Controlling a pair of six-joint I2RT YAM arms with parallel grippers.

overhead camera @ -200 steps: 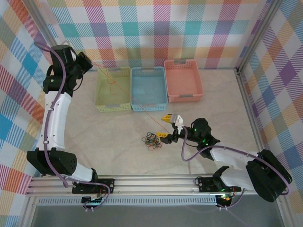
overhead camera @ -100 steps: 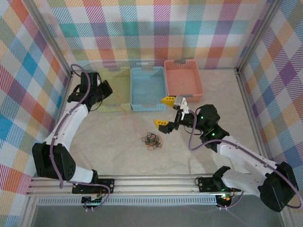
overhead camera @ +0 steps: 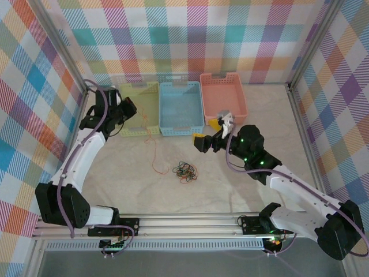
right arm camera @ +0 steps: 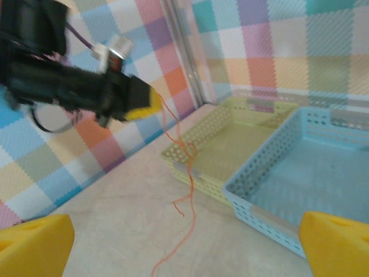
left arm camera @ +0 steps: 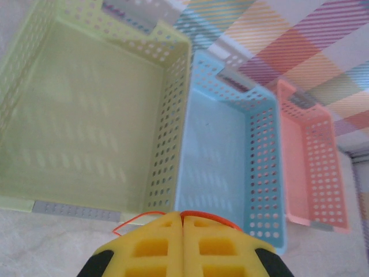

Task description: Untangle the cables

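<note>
**Change:** The right end effector [overhead camera: 208,133] has let go and lifted away from the heap of cables [overhead camera: 184,171]. Its jaws are spread fully wide and hold nothing. The heap lies on the worktop [overhead camera: 115,179], below it and to its left.

The left end effector [left arm camera: 182,234] is fully closed, pinching one end of the orange cable [right arm camera: 188,151]. It has moved to just before the near wall of the green basket [left arm camera: 164,133]. The cable, previously stretched to the heap, now hangs slack beneath it, with its tail on the worktop beside the heap.

**Judgement:** One strand appears freed and ready to be set down. The remaining strands are still tangled.
</note>
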